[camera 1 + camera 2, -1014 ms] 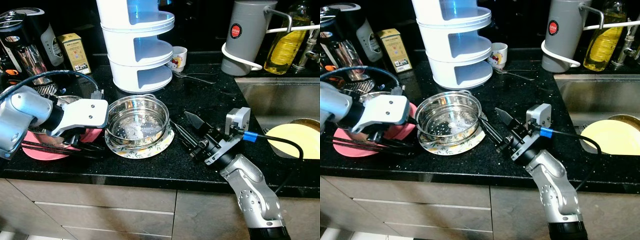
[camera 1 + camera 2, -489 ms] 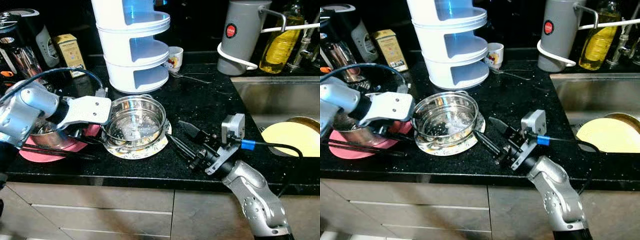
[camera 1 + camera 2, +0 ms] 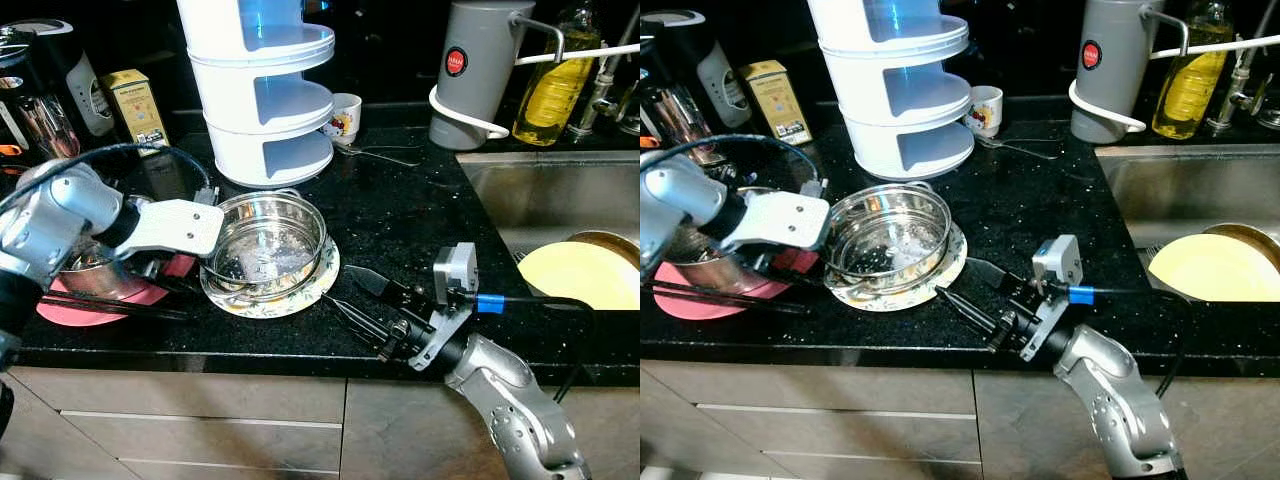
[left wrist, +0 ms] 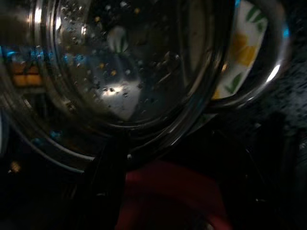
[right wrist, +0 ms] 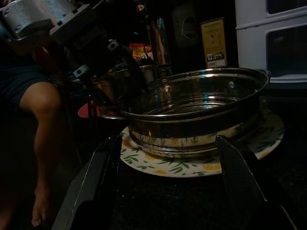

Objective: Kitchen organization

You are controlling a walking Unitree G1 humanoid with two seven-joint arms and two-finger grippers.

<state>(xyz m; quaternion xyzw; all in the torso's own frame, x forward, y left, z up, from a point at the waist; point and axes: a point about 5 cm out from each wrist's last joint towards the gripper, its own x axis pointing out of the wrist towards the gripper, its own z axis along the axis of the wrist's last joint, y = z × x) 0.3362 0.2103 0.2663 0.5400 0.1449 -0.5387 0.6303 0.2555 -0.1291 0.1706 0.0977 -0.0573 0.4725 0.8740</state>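
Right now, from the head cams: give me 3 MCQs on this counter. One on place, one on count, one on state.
1. What does the steel steamer pot sit on?
A. floral plate
B. sink
C. pink mat

2. How many tiers of the white rack are in view?
A. one
B. three
C. five

3. How are the right gripper fingers?
A. shut on a spoon
B. open, nothing between them
C. shut on the plate

Key:
1 A, the floral plate rims out under the pot.
2 B, three stacked shelves show.
3 B, the fingers are spread toward the pot with nothing between them.
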